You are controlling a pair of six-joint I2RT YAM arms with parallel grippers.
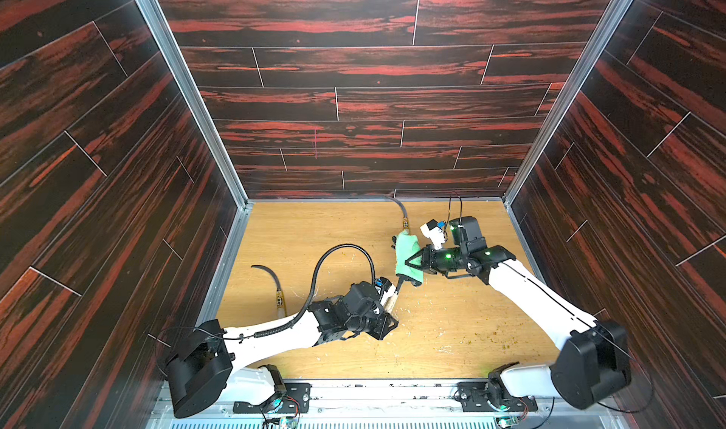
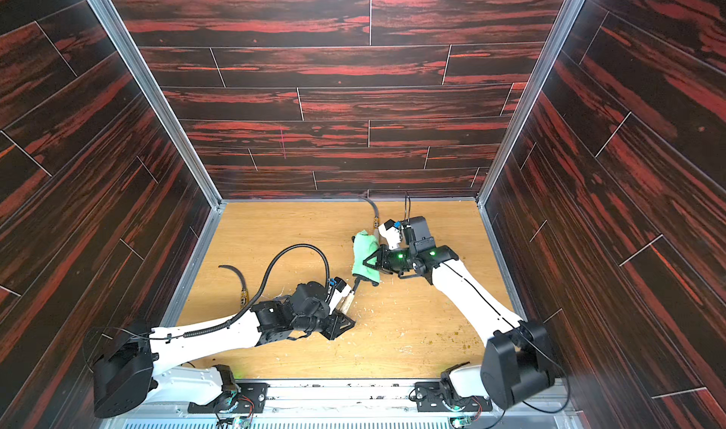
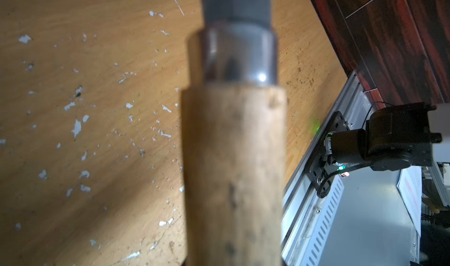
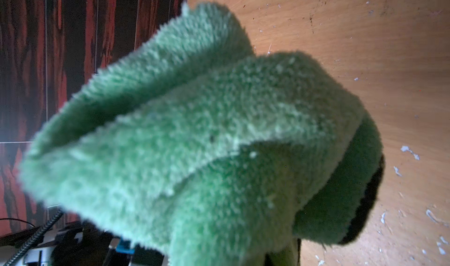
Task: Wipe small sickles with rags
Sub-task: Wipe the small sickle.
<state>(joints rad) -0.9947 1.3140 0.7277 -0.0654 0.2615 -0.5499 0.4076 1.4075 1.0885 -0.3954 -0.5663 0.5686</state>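
Observation:
My left gripper (image 1: 389, 312) is shut on the pale wooden handle (image 1: 391, 301) of a small sickle, held near the table's middle. In the left wrist view that handle (image 3: 233, 167) and its metal ferrule (image 3: 239, 55) fill the centre; the fingers are hidden. Its dark blade runs up into the light green rag (image 1: 408, 258), folded around it. My right gripper (image 1: 411, 261) is shut on the rag (image 4: 207, 135), whose dark edging (image 4: 365, 204) shows. In both top views a second sickle (image 1: 275, 285) lies at the left and a third (image 1: 403, 213) at the back.
A black ribbed cable (image 1: 341, 250) loops above my left arm. White flakes (image 3: 76, 127) and brown specks (image 1: 491, 334) litter the wooden table (image 1: 314, 226). Dark red panelled walls (image 1: 353, 105) enclose three sides. A metal rail (image 1: 393, 391) with both arm bases runs along the front.

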